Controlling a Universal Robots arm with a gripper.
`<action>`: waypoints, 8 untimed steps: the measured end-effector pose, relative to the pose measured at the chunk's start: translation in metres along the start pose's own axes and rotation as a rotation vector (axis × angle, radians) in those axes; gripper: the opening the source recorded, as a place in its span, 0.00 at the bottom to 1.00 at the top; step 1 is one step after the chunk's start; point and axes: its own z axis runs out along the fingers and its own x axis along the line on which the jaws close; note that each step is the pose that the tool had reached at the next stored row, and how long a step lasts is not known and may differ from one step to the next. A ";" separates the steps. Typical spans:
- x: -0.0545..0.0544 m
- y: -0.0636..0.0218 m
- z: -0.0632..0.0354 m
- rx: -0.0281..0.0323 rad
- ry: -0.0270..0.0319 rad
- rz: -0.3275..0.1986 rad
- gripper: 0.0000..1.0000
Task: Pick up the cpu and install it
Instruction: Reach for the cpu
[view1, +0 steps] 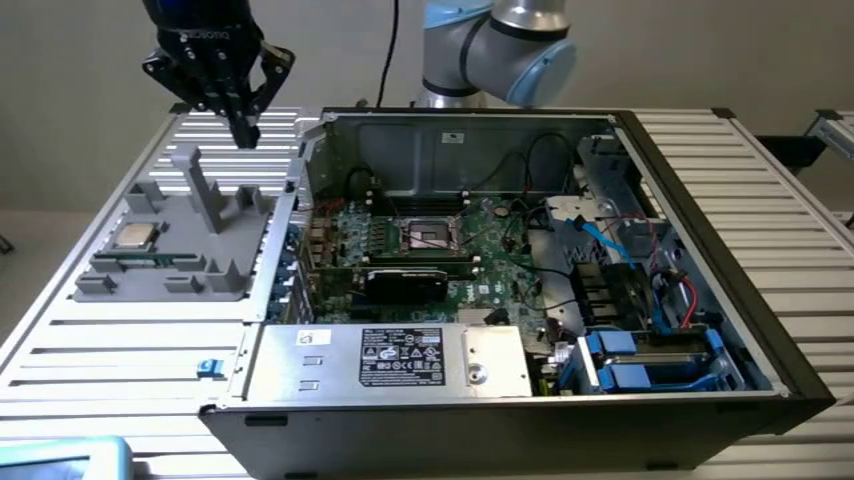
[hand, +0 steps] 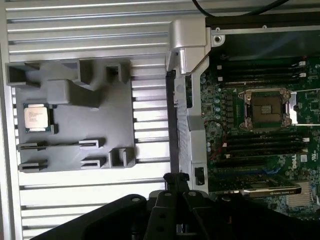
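Jaws are sitting pinched fully together, gripping nothing. The gripper (view1: 244, 130) is hanging in the air over the far end of the grey parts fixture (view1: 200, 250), on the exterior view's left, fingers pointing down. In the wrist view the closed fingertips (hand: 176, 177) are showing over the side wall of the PC case (hand: 187, 125).

The cpu (view1: 134, 237) is lying flat in a pocket of that fixture, silver top up, well apart from the gripper and not touched by it. The wrist view is showing it seated square in its recess (hand: 37, 118), printed lid facing up.

The fixture is resting on the slatted aluminium table (view1: 747, 180), just beside the open case. Inside the case, the motherboard's CPU socket (view1: 430, 235) is sitting open, black centre exposed, metal frame around it. RAM slots (hand: 260, 67) are running on either side of the socket. A black graphics card (view1: 407, 283) is sitting just in front of it, and the power supply (view1: 400, 360) with its white label is lying along the case's near edge.
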 end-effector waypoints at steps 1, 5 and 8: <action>0.005 -0.0003 0.0000 0.0001 0.0001 0.000 0.11; 0.022 -0.0016 0.0000 0.0000 0.0000 0.000 0.11; 0.036 -0.0026 0.0000 0.0000 0.0000 0.000 0.11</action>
